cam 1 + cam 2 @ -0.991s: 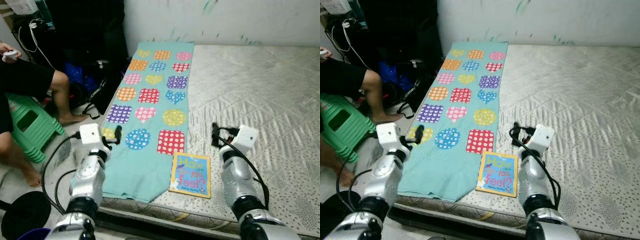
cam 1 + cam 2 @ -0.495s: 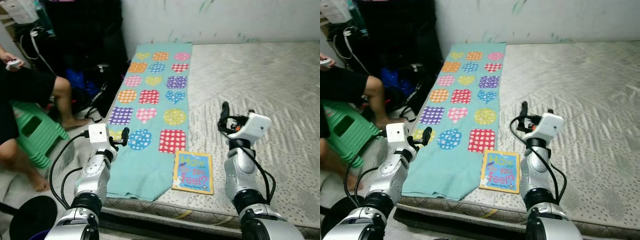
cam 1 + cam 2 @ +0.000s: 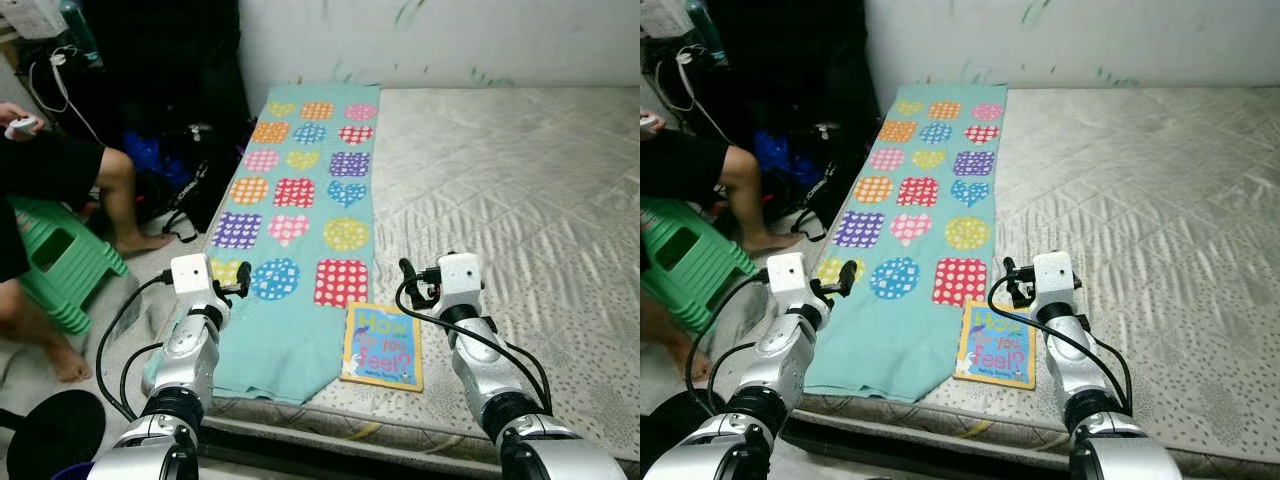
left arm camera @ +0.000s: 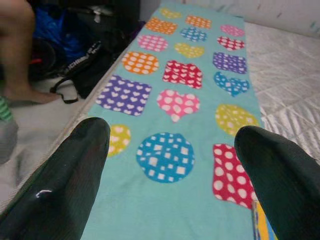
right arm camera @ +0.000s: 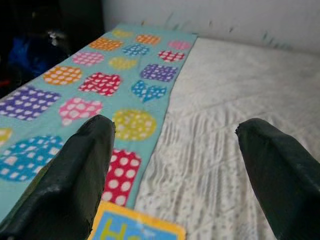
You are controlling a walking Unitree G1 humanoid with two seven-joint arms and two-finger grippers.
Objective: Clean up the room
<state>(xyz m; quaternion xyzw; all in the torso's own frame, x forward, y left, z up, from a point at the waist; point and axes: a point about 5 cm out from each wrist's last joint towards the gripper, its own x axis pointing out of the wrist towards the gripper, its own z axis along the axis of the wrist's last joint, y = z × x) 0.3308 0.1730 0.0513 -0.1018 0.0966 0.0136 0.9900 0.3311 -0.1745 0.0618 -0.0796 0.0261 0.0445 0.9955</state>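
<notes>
I see both pincers spread wide, holding nothing: left pincer (image 4: pixel 167 150) above the cloth (image 3: pixel 300 200), right pincer (image 5: pixel 172 145) near the book (image 3: pixel 382 347) on the bed (image 3: pixel 520 180).

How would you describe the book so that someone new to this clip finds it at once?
Start at the large grey quilted mattress and follow the turquoise cloth with bright dotted patches down to the near edge. The book lies flat just right of it, yellow-bordered with a blue cover, the one stiff thing there.
</notes>
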